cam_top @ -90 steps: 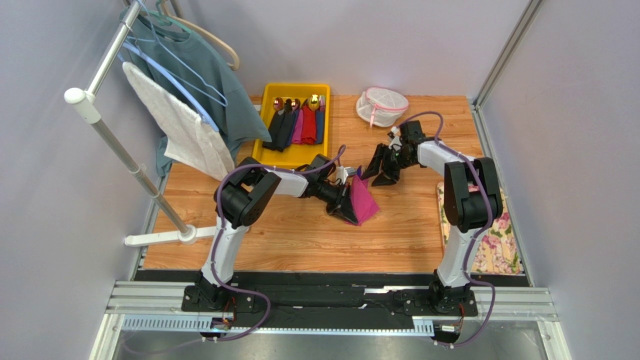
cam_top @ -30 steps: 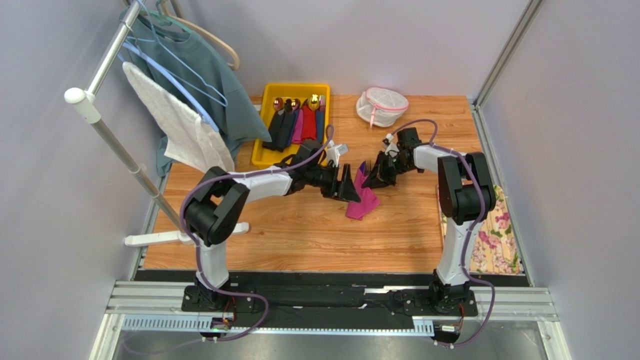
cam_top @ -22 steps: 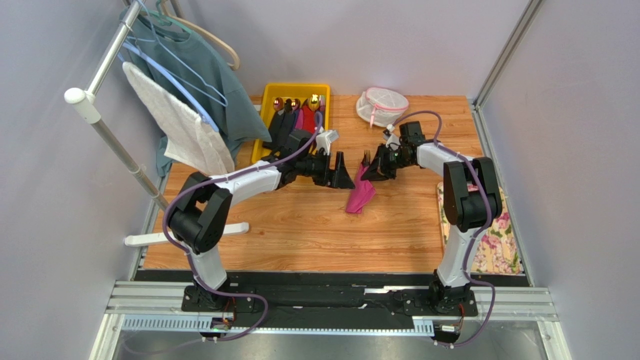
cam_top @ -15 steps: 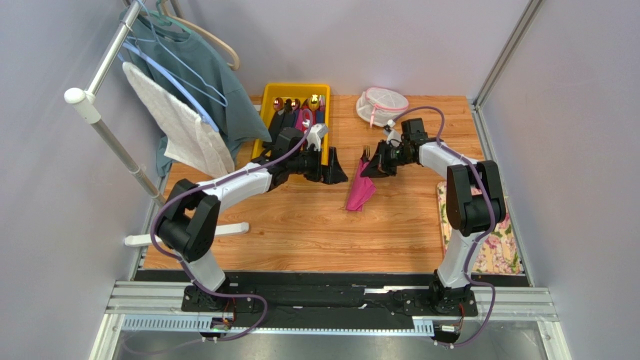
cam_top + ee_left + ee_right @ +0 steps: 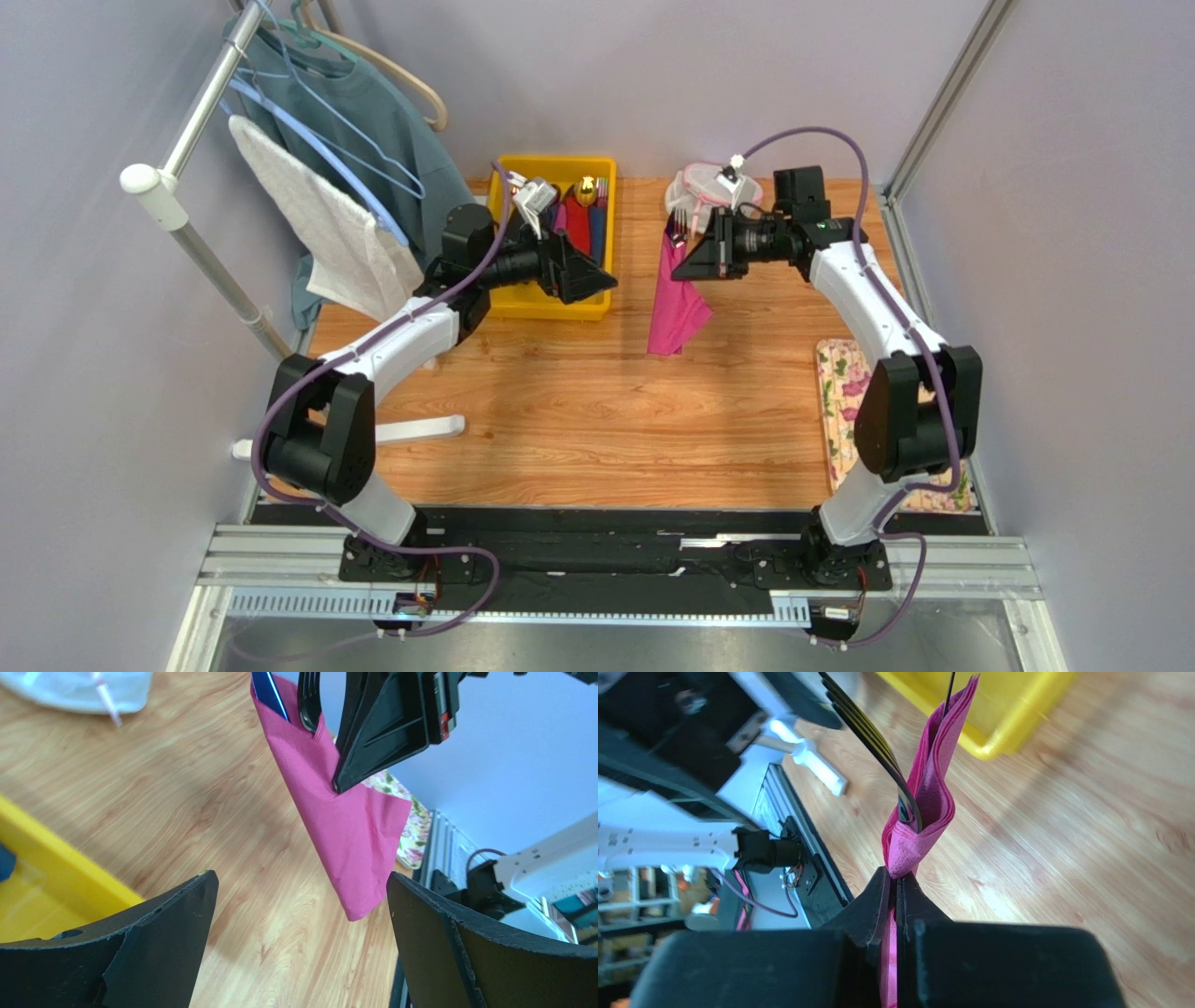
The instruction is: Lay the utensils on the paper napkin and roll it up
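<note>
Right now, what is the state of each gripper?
Left gripper: open, holding nothing.
Right gripper: shut on the paper napkin, utensils inside it.

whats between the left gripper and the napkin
Just bare table between the left gripper and the paper napkin, clearest in the top view.

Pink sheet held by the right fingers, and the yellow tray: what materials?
Napkin: looks like thin matte paper; dotted embossing along its folded edge, soft creases.
Tray: probably moulded plastic, slightly glossy; uniform yellow, smooth rounded rim.
</note>
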Robot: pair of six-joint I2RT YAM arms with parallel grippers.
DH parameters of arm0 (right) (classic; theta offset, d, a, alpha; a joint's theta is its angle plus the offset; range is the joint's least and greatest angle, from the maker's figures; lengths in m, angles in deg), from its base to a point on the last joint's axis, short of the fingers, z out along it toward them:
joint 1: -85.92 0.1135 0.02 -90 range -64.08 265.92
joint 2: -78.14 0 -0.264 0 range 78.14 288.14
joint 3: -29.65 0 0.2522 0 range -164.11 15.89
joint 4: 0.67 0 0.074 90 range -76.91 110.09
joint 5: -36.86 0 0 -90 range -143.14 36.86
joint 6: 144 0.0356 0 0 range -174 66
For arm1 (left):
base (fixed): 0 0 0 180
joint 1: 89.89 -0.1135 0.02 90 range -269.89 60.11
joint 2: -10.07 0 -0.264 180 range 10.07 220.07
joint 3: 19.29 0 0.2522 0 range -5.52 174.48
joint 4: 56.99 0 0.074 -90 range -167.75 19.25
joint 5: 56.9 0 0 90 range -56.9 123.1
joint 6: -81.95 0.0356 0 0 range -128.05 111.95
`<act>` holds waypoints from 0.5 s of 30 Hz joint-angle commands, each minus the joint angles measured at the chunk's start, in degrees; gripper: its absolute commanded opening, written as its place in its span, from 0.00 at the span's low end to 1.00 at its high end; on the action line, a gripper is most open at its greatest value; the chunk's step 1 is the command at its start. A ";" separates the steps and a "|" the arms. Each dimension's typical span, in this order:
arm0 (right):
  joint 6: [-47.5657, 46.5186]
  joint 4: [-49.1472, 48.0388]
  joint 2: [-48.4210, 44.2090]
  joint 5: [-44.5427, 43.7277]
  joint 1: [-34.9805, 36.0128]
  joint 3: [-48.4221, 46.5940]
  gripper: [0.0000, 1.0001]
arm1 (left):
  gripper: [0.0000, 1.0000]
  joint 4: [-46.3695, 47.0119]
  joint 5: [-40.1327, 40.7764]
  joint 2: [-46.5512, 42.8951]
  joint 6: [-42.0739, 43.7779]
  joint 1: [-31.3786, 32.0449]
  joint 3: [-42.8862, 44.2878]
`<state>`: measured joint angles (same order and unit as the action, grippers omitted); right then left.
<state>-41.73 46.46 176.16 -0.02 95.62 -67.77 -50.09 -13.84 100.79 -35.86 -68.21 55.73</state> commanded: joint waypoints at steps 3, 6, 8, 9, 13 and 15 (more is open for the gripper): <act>-7.87 2.94 -10.12 7.34 3.57 -4.85 0.00 | 0.98 17.37 -10.98 -4.67 -7.07 0.48 1.15; -10.60 2.76 -13.98 6.73 5.95 -5.37 0.00 | 0.96 27.64 -12.21 -5.29 -14.43 0.48 -1.31; -11.39 1.98 -16.09 5.42 7.61 -5.46 0.00 | 0.94 31.10 -13.70 -5.11 -15.51 0.65 -1.58; -11.31 1.71 -16.63 5.15 8.14 -5.72 0.00 | 0.93 32.15 -14.14 -5.02 -17.17 0.74 -1.75; -11.66 1.62 -18.12 3.83 10.34 -7.13 0.00 | 0.93 35.40 -14.76 -5.64 -18.85 1.79 -1.75; -11.83 1.35 -19.26 2.87 11.66 -7.05 0.00 | 0.93 36.28 -15.29 -5.81 -19.91 2.85 -1.58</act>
<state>-51.59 49.76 160.03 3.83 105.67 -72.14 -21.91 -26.10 97.05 -52.40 -67.08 54.11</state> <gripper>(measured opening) 0.023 0.933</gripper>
